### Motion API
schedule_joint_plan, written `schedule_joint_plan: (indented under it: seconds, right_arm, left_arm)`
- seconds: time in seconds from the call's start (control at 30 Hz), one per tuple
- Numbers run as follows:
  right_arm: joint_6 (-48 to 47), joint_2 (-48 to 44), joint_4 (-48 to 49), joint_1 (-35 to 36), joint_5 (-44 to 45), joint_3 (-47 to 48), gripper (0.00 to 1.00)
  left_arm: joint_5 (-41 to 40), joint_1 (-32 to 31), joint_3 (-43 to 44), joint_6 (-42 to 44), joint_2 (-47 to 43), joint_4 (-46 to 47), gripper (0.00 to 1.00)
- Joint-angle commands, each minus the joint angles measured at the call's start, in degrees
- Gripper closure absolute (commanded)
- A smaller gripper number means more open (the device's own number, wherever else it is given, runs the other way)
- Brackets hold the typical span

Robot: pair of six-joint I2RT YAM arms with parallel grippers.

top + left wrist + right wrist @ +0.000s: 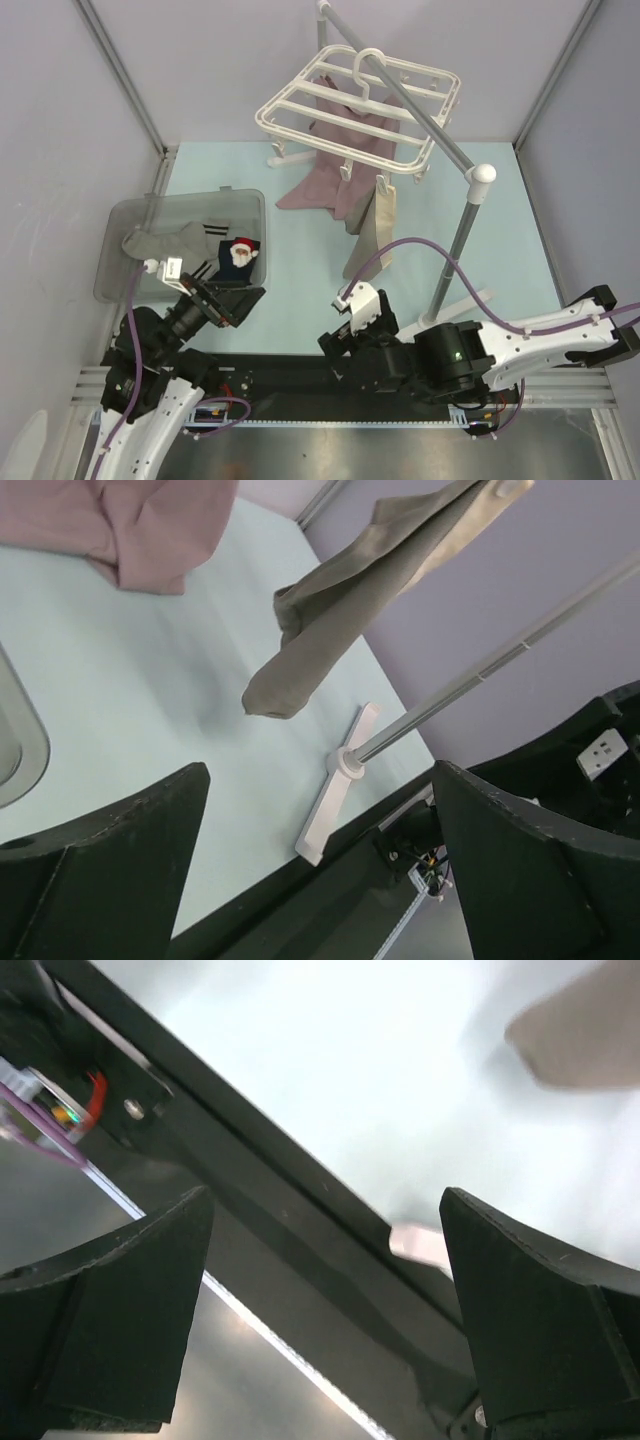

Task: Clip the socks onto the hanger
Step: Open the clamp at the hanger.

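Both grippers are raised at the near edge, empty. Left gripper [320, 875] fingers are spread wide, and so are those of the right gripper [320, 1305]; nothing is between either pair.

Socks: a grey sock [165, 242] and a navy Santa sock [238, 256] lie in the bin [120, 215] at near left. One light sock [378, 225] already hangs from the hanger [283, 103], far centre, beside the pink cloth [345, 150].

We judge the step in hand to be a reach for the hanging sock. The right gripper is just beside it, so we use that arm. We advise pinching one sock only, at its cuff, so that a free edge is left for a clip. We also keep clear of the pole stand [455, 215] on the way to the hanger.

Hard to make out:
- The clips are tiny from above, so we cannot tell which are free.
- Only one Santa figure shows; any sock beneath is hidden.
- The right wrist view is blurred and shows no sock clearly.
- The left wrist view catches only a corner of the bin.
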Motion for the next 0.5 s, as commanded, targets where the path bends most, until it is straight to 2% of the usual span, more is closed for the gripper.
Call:
schedule_joint_plan:
  seconds: [0.0, 0.07, 0.13, 0.27, 0.33, 0.4, 0.47]
  right_arm:
    - [-8.4, -1.6, 7.0, -2.9, -2.2, 5.7, 0.0]
    - [-13.9, -0.8, 9.3, -4.4, -7.9, 9.6, 0.0]
    - [-17.0, 1.1, 9.0, -5.9, -10.1, 12.9, 0.0]
    - [-18.4, 3.0, 7.3, -7.9, -8.2, 20.8, 0.0]
    - [-19.5, 2.8, 8.3, -10.0, -13.0, 24.0, 0.01]
    - [-19.6, 2.1, 9.2, -12.7, -13.5, 26.6, 0.0]
    - [-22.8, 2.2, 11.5, -12.8, -11.6, 28.2, 0.01]
  left_arm:
    - [4.5, -0.2, -0.2, 2.8, 1.4, 8.6, 0.02]
    - [4.7, -0.2, -0.1, 3.7, 2.8, 11.7, 0.1]
    - [4.6, -0.2, -0.6, 4.1, 3.6, 14.1, 0.22]
    - [5.4, -0.2, -3.0, 3.3, 5.0, 23.7, 0.23]
    - [5.1, -0.2, -4.4, 2.8, 5.8, 26.4, 0.2]
    - [6.0, -0.2, -5.7, 2.0, 7.8, 30.5, 0.18]
    - [8.6, -0.2, -7.2, 0.5, 9.5, 39.2, 0.22]
